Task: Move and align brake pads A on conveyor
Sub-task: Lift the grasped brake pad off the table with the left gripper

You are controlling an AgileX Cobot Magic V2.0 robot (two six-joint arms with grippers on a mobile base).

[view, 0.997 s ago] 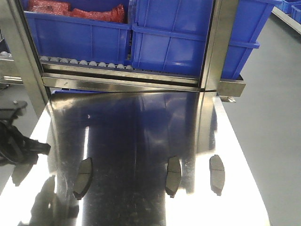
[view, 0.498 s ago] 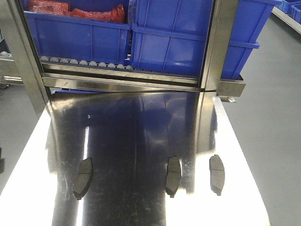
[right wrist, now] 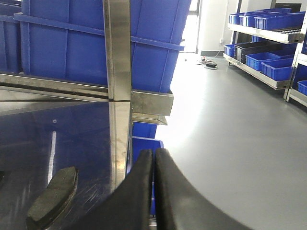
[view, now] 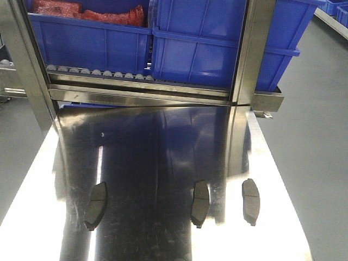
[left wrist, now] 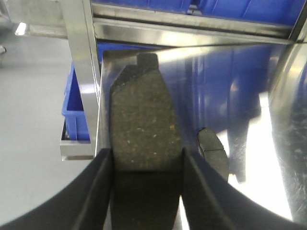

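Mirror-bright steel desk (view: pixel 163 152) over grey floor (view: pixel 321 136). Behind it, two big blue bins (view: pixel 201 43), red bagged stuff (view: pixel 81 12) in the left one. Three brake pads A (view: pixel 200 203) flat on the desk's near end, well apart in a row; a fourth pad (left wrist: pixel 144 120) clamped between left fingers (left wrist: pixel 103 177). Right fingers (right wrist: pixel 144 182) pressed together, empty

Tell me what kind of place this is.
Probably a factory or warehouse parts station: blue plastic bins on a roller rack, brake pads on a steel table, more bin shelving beyond.
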